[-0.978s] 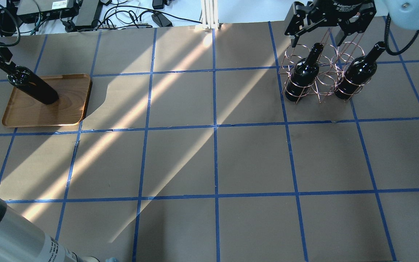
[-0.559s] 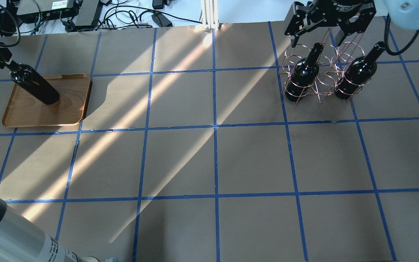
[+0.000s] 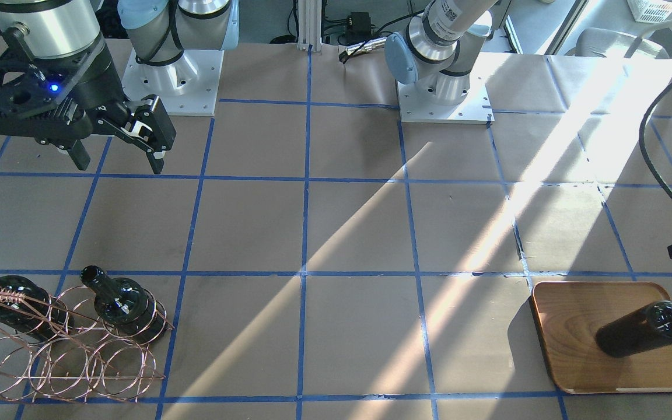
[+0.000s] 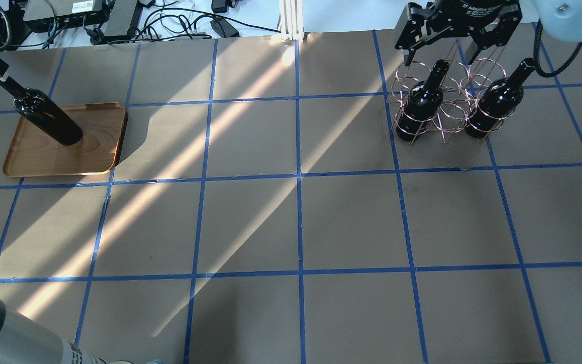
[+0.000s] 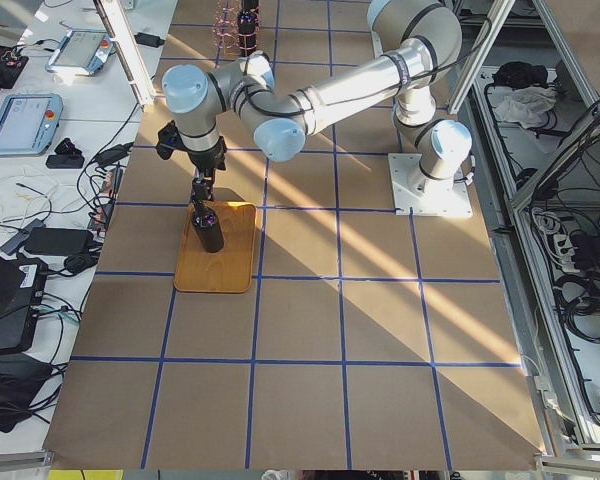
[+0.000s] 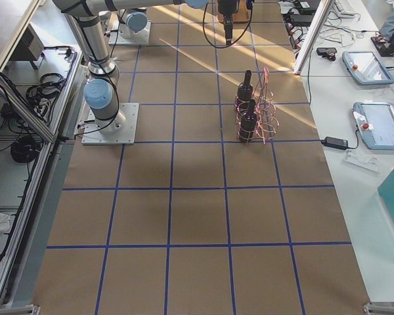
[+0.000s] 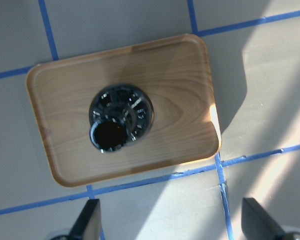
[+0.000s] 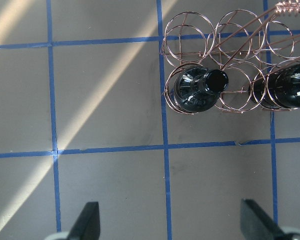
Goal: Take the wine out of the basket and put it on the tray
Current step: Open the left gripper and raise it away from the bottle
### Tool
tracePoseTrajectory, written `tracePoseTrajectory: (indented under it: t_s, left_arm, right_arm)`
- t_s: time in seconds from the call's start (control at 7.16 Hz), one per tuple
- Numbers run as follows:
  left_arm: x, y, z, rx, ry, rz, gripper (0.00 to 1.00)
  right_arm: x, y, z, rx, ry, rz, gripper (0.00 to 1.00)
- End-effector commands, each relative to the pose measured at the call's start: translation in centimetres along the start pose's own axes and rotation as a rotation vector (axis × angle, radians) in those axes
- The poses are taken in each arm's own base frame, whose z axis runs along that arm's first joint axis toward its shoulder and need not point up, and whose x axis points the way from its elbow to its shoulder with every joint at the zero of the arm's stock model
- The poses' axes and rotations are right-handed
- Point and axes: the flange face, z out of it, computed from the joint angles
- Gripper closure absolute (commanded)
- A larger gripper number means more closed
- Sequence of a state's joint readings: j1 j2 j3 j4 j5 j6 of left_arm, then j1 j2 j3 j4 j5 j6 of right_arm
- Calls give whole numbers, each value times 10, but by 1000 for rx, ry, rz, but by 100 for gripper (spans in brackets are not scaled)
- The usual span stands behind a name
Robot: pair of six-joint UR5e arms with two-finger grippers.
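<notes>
The wine point(image 4: 51, 124) stands upright on the tray point(image 4: 96, 149), a brown wooden tray at the table's left end. In the left wrist view I look straight down the wine bottle's open mouth point(image 7: 110, 135) on the tray point(image 7: 180, 70). My left gripper point(image 7: 172, 222) is open, well above the bottle and apart from it. The basket point(image 4: 452, 108), a copper wire rack, stands at the far right and holds two other dark bottles point(image 4: 422, 103) point(image 4: 500, 103). My right gripper point(image 4: 442, 55) hangs open and empty short of the basket, on the robot's side of it.
Brown paper with a grid of blue tape point(image 4: 298, 174) covers the table. Cables and power bricks point(image 4: 119, 20) lie beyond the far edge. The two arm bases point(image 3: 444, 87) stand at the robot's side of the table.
My left gripper has come off the bottle's neck and risen up and away to the left. The bottle has settled upright on the tray. The right arm has not moved.
</notes>
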State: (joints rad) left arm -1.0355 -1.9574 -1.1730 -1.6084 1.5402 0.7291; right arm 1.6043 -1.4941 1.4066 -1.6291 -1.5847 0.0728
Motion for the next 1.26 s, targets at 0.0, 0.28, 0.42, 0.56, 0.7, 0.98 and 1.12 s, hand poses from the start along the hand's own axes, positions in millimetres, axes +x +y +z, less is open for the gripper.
tracePoseTrajectory:
  t_s: [0.0, 0.28, 0.42, 0.56, 0.7, 0.98, 1.12]
  left_arm:
    - [64, 38, -54, -27, -14, -78, 0]
    - [179, 45, -82, 16, -30, -178, 0]
    - [242, 44, -89, 34, -32, -220, 0]
    - [290, 41, -84, 38, -33, -182, 0]
    - [323, 49, -82, 40, -34, -153, 0]
    - [361, 55, -71, 52, -31, -178, 0]
    - [391, 55, -69, 76, -35, -126, 0]
  right_arm:
    - [0, 0, 0, 0, 1, -1, 0]
    - [0, 0, 0, 0, 1, -1, 0]
    - [1, 0, 0, 0, 2, 1, 0]
    - [0, 0, 0, 0, 1, -1, 0]
    - [0, 0, 0, -1, 2, -1, 0]
    - [0, 0, -1, 2, 1, -1, 0]
    - [0, 0, -1, 2, 1, -1, 0]
